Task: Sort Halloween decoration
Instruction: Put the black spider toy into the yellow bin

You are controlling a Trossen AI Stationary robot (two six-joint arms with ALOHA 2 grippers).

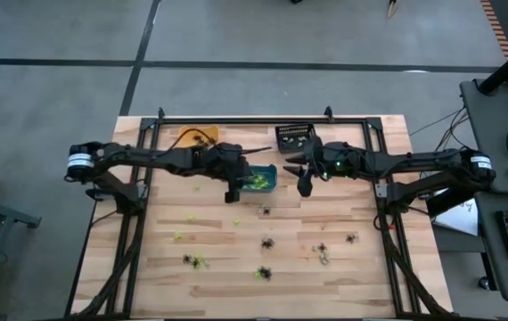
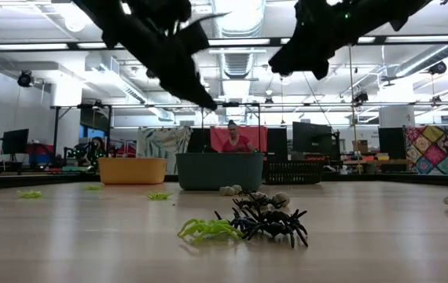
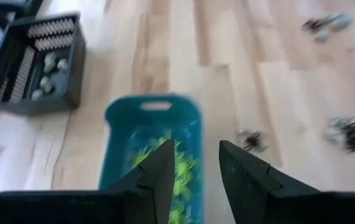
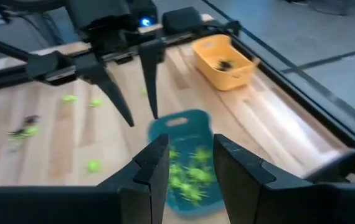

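The Halloween decoration lies scattered over the near half of the table: black pieces [image 1: 267, 242] and lime green ones [image 1: 178, 235], with a green and black clump [image 2: 244, 224] closest to the low camera. More lime green pieces [image 4: 193, 171] lie in the teal bin [image 1: 263, 178]. My left gripper [image 3: 196, 144] hangs open and empty above the teal bin's left near corner [image 1: 233, 192]. My right gripper [image 4: 190, 140] [image 1: 304, 185] is open and empty too, raised just right of that bin.
An orange bin [image 4: 240, 74] holding dark pieces stands at the far left. A black bin [image 3: 71, 68] holding pale pieces [image 3: 47, 74] stands at the far middle. Black frame rails run along the table's left, right and far sides. A person sits beyond the far edge.
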